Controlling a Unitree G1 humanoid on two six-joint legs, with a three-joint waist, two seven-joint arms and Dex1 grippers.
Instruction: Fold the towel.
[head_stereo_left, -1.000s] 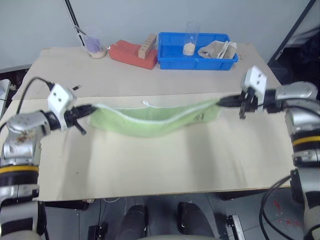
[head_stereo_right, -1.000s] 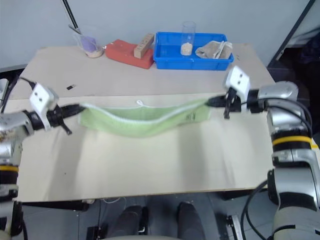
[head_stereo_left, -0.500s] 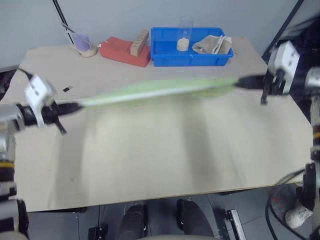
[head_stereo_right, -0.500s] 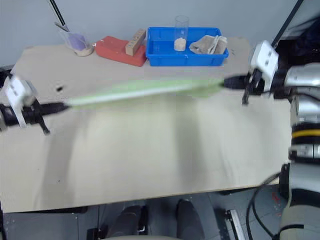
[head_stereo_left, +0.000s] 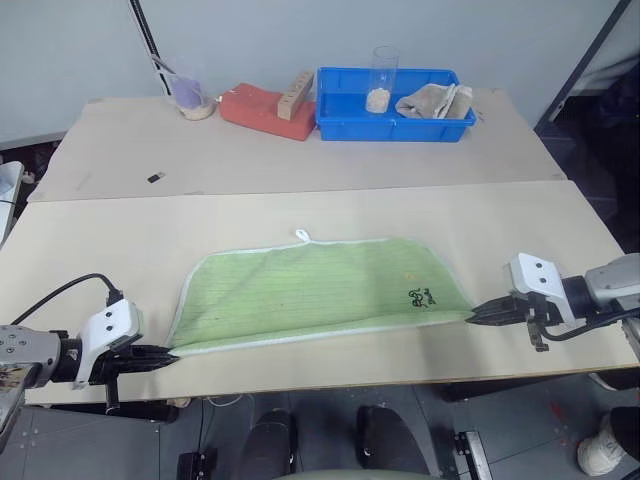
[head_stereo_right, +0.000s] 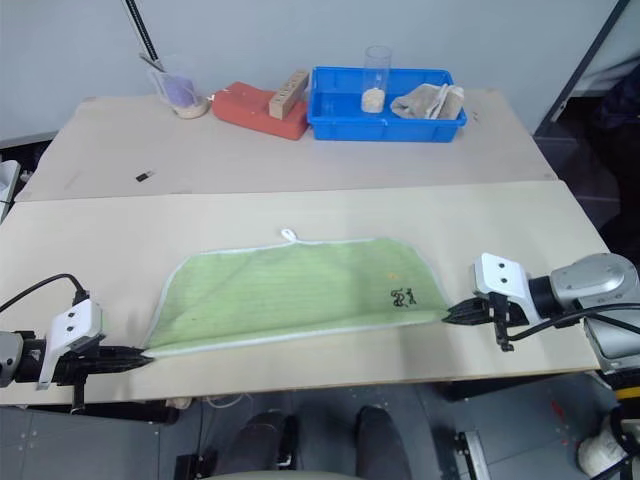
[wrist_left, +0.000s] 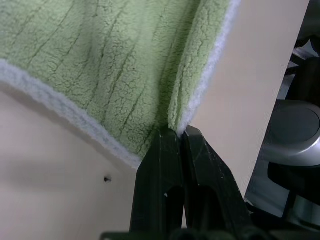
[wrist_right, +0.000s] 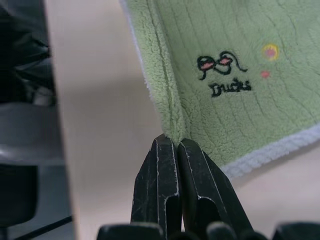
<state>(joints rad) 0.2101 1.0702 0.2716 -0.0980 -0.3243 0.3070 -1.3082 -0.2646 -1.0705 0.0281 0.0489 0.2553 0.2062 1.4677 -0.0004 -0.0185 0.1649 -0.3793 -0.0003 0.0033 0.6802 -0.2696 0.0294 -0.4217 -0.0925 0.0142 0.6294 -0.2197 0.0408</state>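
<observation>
Jaws pressed together on both arms are pinching the two near corners of the towel (head_stereo_left: 315, 292), which is lying spread flat on the desk (head_stereo_left: 300, 195) in the lower middle of the frame. At lower left, the left gripper (head_stereo_left: 170, 354) is clamping the towel's near left corner, its black fingers (wrist_left: 172, 170) meeting tightly on the fleecy green cloth where the white trim comes to a point. At lower right, the right gripper (head_stereo_left: 473, 317) is gripping the near right corner in the same way, its fingers (wrist_right: 175, 175) closing on the fold of cloth just below the small dark logo (head_stereo_left: 421, 296). A small white loop (head_stereo_left: 302, 236) is sticking out from the middle of the towel's far edge, and the white trimmed border is running all around the green cloth, whose far corners are curving inward. Both grippers are sitting low near the desk's front edge, well apart from each other.

Beyond the towel, along the upper part of the frame, a blue bin (head_stereo_left: 392, 104) is holding a beige-grey cloth (head_stereo_left: 433, 100) and a clear tube (head_stereo_left: 381, 78) with pale grains at its bottom. Just to the left of the bin, a red block (head_stereo_left: 262, 108) is carrying a small wooden piece (head_stereo_left: 295, 94). Farther left, a clear cup (head_stereo_left: 187, 90) with purple contents is standing near the desk's far edge. A small dark object (head_stereo_left: 155, 178) is lying on the bare desk at centre left.
</observation>
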